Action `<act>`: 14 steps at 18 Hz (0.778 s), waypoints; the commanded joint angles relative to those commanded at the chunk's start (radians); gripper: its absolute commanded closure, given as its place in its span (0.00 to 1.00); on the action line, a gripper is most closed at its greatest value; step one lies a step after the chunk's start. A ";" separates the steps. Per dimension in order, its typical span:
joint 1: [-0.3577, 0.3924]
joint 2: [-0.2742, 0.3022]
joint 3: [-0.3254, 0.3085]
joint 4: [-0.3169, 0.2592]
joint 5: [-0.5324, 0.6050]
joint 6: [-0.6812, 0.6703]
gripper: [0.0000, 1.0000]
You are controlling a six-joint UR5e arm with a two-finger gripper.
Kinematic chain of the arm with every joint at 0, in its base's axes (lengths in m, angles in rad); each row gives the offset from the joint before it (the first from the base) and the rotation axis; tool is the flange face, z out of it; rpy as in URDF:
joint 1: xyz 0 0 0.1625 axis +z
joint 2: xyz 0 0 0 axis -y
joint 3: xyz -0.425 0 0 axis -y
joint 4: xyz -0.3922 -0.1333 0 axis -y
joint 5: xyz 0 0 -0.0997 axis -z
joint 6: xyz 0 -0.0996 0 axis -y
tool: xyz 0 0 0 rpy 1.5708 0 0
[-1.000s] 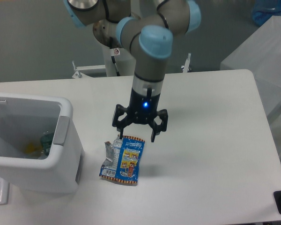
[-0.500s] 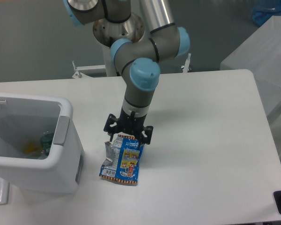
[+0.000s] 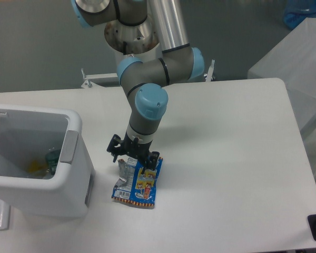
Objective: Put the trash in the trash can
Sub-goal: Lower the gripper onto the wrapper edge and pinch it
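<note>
A white table (image 3: 226,158) is seen carrying everything in the scene. The white trash can (image 3: 68,184), with a grey panel on the side facing the wrapper, is set at the table's left edge; inside it a green-labelled clear bottle (image 3: 51,158) is glimpsed low against the wall nearest the wrapper, beside something yellow that cannot be made out. The grey and pale-blue arm (image 3: 147,79) is bent down over the table just right of the trash can. The gripper (image 3: 133,159) is still above the upper end of the blue snack wrapper (image 3: 139,182), its fingers spread apart one left of that end and the other over the wrapper. The wrapper is laid flat on the table, just right of the trash can and not touching it.
</note>
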 joint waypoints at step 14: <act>-0.006 -0.028 0.023 0.003 0.002 -0.035 0.45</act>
